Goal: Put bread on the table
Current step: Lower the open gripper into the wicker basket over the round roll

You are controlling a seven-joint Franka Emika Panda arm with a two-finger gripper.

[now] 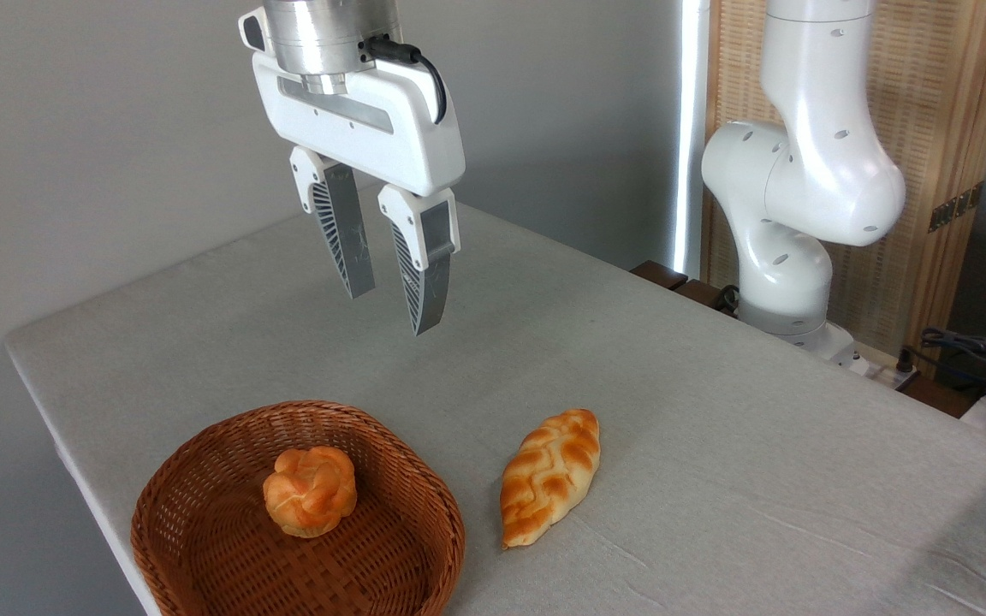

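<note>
Above the table [715,445], gripper [394,310] hanging empty with fingers parted, bread [310,491] sitting inside the wicker basket [193,513], braided loaf [549,475] lying apparently just beside it.

bread [310,491]: glossy orange-golden crust
basket [202,479]: brown woven wicker, rough
table [715,445]: matt light grey cloth
braided loaf [549,476]: shiny pale-and-golden crust
gripper [392,310]: smooth white plastic body, ribbed grey fingers [341,231]
arm [810,171]: glossy white shell
</note>
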